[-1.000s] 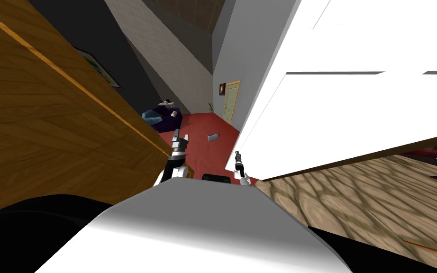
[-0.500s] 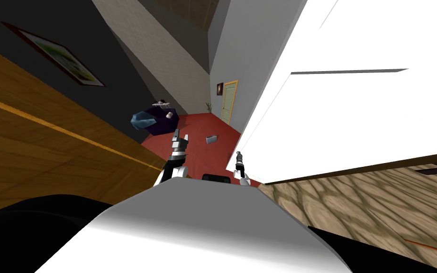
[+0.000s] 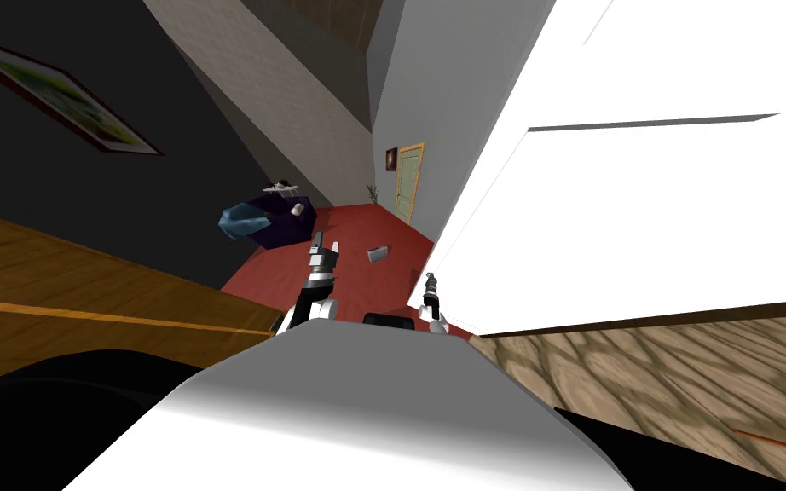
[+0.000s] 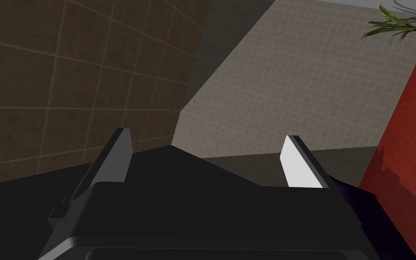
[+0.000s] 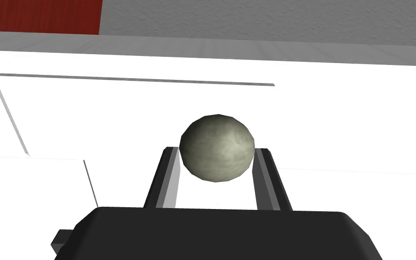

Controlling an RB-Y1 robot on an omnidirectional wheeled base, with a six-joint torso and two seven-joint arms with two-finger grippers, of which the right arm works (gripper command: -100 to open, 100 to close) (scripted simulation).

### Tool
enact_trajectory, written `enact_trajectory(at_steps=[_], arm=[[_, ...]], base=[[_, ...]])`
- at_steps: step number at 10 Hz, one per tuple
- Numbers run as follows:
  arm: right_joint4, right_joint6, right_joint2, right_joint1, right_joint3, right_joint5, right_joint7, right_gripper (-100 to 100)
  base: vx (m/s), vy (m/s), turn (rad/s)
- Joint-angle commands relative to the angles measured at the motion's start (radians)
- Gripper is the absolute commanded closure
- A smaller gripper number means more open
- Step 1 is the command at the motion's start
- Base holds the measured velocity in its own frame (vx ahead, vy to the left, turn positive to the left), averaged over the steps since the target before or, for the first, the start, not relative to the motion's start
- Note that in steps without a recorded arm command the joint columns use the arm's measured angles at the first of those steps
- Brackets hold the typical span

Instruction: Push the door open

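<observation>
- Right gripper (image 3: 430, 280) is clamped on the round grey-green knob (image 5: 216, 147) of the white panelled door (image 3: 638, 213), which spans 1 to 3 o'clock in the head view.
- Left gripper (image 3: 325, 248), at its 10 o'clock, is spread wide above the red floor (image 3: 357, 281).

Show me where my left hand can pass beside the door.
Free: red floor ahead of the open left pincer, between wooden panel and white door. Crowded: the right pincer grips the door's knob; a small grey object lies farther ahead.
</observation>
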Motion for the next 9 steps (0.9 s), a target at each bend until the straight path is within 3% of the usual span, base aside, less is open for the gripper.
enact_trajectory(at_steps=[1, 5, 8, 9], arm=[[0.034, -0.017, -0.026, -0.021, -0.014, -0.009, 0.000, 100], [0.030, -0.017, -0.058, -0.019, -0.058, -0.034, 0.014, 100], [0.027, -0.017, -0.057, -0.018, -0.088, -0.052, 0.023, 100], [0.030, -0.017, -0.066, -0.010, -0.047, -0.049, 0.020, -100]], base=[[0.131, 0.028, -0.041], [0.176, 0.051, -0.050], [0.211, 0.032, -0.067], [0.107, 0.006, -0.240]])
